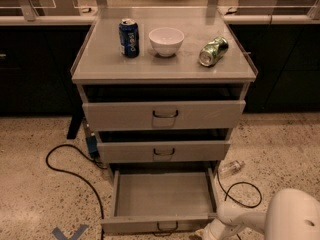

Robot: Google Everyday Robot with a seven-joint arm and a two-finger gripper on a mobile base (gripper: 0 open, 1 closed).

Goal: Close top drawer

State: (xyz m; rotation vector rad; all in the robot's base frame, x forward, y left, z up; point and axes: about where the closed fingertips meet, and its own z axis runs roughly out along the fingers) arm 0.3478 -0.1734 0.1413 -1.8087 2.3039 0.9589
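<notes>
Now | lowest drawer (162, 196) open | end effector (204, 232) beside its front-right corner

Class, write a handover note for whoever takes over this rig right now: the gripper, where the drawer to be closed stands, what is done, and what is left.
Gripper: low at the bottom edge of the view, by the right end of the lowest drawer's front. Whether it touches the front cannot be told.
Lowest drawer: pulled far out, tray empty, dark wire handle at the middle of its front.
Done: the gripper is at the level of the drawer front; the drawer is not yet closed.
Left: push the front in until it sits in the cabinet.
On top: blue can, white bowl, green can on its side.
</notes>
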